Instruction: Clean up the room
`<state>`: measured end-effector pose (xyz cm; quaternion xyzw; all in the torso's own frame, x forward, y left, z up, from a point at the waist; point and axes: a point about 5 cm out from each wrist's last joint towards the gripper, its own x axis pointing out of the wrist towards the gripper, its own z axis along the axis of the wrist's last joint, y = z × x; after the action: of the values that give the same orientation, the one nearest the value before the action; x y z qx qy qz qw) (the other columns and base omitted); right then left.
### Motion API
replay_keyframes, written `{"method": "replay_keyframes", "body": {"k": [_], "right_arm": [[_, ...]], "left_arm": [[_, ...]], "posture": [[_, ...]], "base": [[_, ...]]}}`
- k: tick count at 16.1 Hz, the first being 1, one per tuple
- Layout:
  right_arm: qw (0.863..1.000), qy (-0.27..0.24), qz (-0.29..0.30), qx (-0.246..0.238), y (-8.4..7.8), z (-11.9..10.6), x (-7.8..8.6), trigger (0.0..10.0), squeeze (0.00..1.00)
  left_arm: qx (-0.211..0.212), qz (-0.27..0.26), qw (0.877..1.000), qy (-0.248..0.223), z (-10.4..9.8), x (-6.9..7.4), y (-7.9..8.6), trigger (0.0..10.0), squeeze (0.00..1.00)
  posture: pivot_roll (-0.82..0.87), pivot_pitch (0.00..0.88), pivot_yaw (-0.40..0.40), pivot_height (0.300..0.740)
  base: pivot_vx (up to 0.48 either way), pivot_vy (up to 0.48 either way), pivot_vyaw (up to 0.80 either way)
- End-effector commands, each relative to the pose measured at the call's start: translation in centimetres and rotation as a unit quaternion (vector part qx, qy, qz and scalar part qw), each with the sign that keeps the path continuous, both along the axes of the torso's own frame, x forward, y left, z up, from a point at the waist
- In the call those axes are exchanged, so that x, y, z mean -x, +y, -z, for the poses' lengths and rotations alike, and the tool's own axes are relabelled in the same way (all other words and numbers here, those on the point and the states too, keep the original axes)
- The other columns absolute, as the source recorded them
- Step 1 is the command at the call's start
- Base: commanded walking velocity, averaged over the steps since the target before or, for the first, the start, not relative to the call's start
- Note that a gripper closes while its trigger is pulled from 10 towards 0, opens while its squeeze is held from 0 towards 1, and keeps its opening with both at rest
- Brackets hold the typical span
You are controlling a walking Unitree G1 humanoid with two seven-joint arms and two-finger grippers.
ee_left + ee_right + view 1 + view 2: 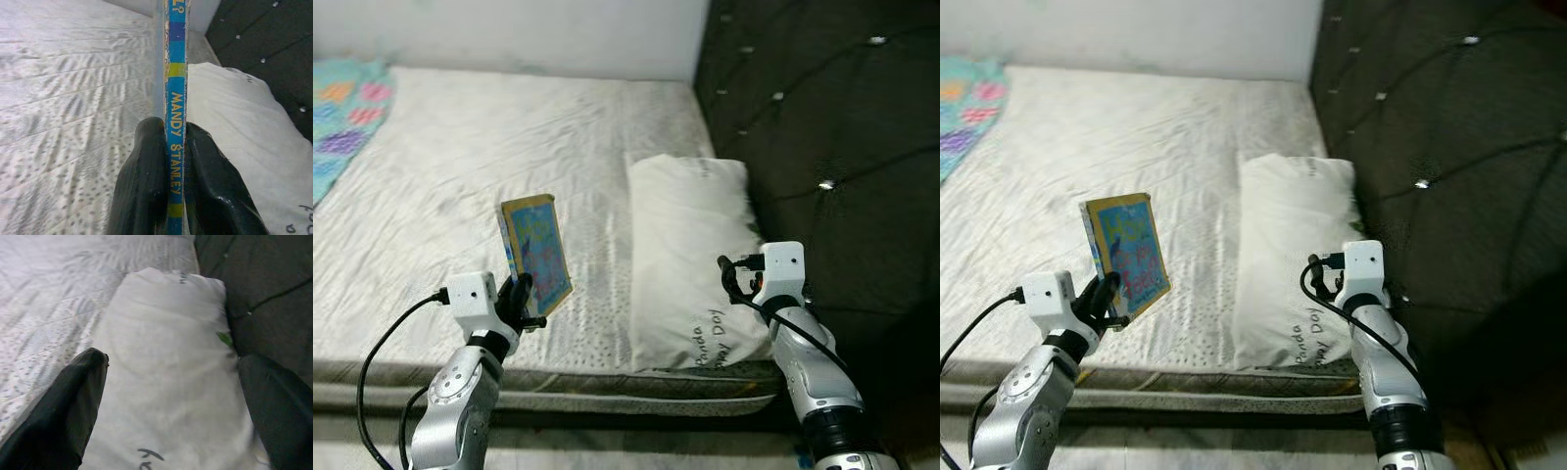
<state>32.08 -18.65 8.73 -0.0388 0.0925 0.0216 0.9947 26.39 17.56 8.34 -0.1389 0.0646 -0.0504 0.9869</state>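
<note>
A thin children's book (537, 254) with a blue cover and yellow border stands upright above the front part of the bed. My left gripper (521, 294) is shut on its lower edge. In the left wrist view the blue spine of the book (175, 73) runs between the two black fingers (146, 166). My right gripper (173, 362) hovers open over the near end of a white pillow (690, 245). Nothing is between its fingers (73, 401).
The white patterned mattress (460, 147) spreads out ahead. The pillow lies along a dark tufted headboard (832, 117) on the right. A colourful blanket (342, 108) lies at the far left corner. A pale wall (509, 29) closes off the back.
</note>
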Motion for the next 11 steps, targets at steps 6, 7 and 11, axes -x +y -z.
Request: {"method": "replay_keyframes", "body": {"k": [6,7,11], "right_arm": [[1.0,0.006,0.006,0.006,-0.33,0.37,0.11,10.0,0.0],[1.0,0.006,0.005,0.006,-0.31,0.38,0.11,10.0,0.0],[1.0,0.006,0.004,0.008,-0.3,0.4,0.07,10.0,0.0]], "left_arm": [[-0.005,0.004,1.0,-0.03,-1.09,-0.15,0.03,10.0,0.0],[-0.005,0.004,1.0,-0.03,-1.1,-0.14,0.03,10.0,0.0],[-0.005,0.005,1.0,-0.03,-1.07,-0.21,-0.04,10.0,0.0]], "posture": [[-0.05,0.028,-0.022,0.74],[-0.05,0.028,-0.022,0.74],[-0.05,0.027,-0.024,0.74]], "base": [[0.219,0.0,0.0],[0.356,0.0,0.0],[0.356,0.0,0.0]]}}
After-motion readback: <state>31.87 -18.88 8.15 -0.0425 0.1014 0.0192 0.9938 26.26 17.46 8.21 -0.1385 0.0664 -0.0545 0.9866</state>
